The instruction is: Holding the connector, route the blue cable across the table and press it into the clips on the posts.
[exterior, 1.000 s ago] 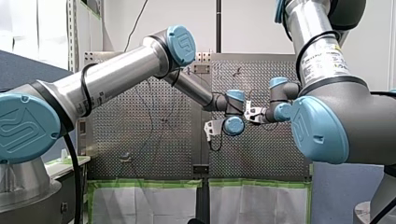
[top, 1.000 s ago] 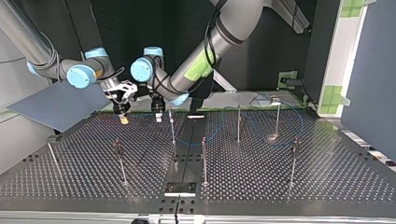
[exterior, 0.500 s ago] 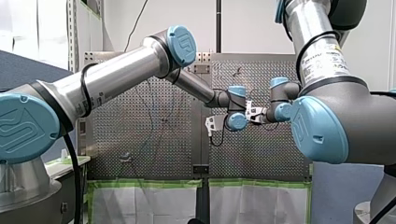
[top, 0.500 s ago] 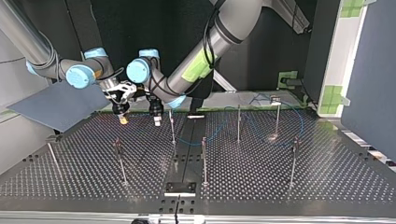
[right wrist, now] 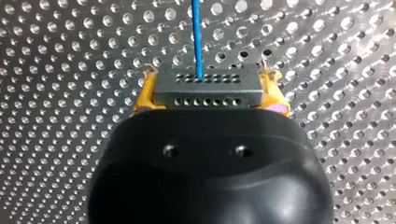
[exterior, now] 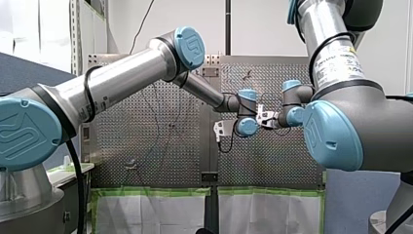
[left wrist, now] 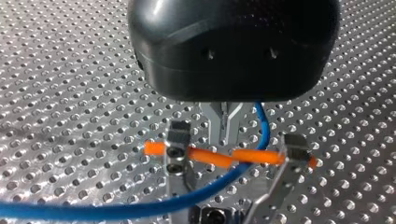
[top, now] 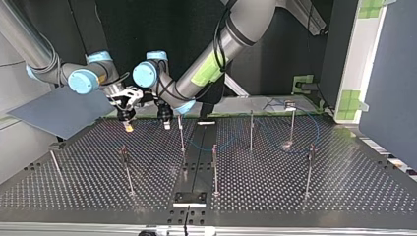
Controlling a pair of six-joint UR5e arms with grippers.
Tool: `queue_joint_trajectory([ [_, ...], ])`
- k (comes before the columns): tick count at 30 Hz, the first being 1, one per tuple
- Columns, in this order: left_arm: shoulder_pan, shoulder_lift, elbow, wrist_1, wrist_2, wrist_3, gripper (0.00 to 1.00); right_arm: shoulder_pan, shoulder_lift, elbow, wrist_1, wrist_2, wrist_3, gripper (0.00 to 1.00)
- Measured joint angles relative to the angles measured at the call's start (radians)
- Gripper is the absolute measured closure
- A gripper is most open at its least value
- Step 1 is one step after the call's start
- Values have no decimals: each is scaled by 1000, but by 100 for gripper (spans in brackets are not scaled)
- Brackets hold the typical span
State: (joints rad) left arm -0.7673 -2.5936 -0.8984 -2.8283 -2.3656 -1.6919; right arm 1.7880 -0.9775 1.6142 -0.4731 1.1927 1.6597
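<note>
In the right wrist view my right gripper [right wrist: 205, 88] is shut on a grey connector [right wrist: 208, 86], yellow pads at both its sides. The blue cable [right wrist: 197, 37] leaves the connector straight ahead over the perforated table. In the left wrist view the metal fingers [left wrist: 219, 122] of my left gripper [left wrist: 225, 128] stand together, shut. The cable [left wrist: 264, 133] curves down just beside them; I cannot tell whether it is pinched. It crosses a forked metal clip [left wrist: 180, 149] with an orange band. In the top view my left gripper [top: 166, 122] and right gripper [top: 128, 125] hang side by side near the far edge.
Several thin posts stand on the table [top: 344, 191], the nearest post [top: 181, 132] right beside my left gripper. Others stand at the middle [top: 215, 169] and the top view's right [top: 310, 169]. Slack cable [top: 318, 129] loops at the far right. A grey panel [top: 54, 110] leans at the left.
My left wrist has risen a little and shifted towards my right gripper. My right arm has hardly moved and keeps the connector.
</note>
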Motion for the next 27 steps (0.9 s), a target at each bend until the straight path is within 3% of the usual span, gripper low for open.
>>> queue_joint_trajectory([
  [5, -4, 8, 0, -29, -2, -3, 98, 1, -6, -12, 19, -1, -9, 100],
  [10, -15, 40, 0, -72, -8, -20, 98, 7, -40, -16, 38, 1, -14, 100],
  [18, -45, 96, -3, -147, -69, -33, 98, 13, -101, -15, 54, 12, -19, 100],
  [27, -77, 148, -41, -140, -96, -35, 98, 14, -176, -2, 76, 23, -29, 100],
])
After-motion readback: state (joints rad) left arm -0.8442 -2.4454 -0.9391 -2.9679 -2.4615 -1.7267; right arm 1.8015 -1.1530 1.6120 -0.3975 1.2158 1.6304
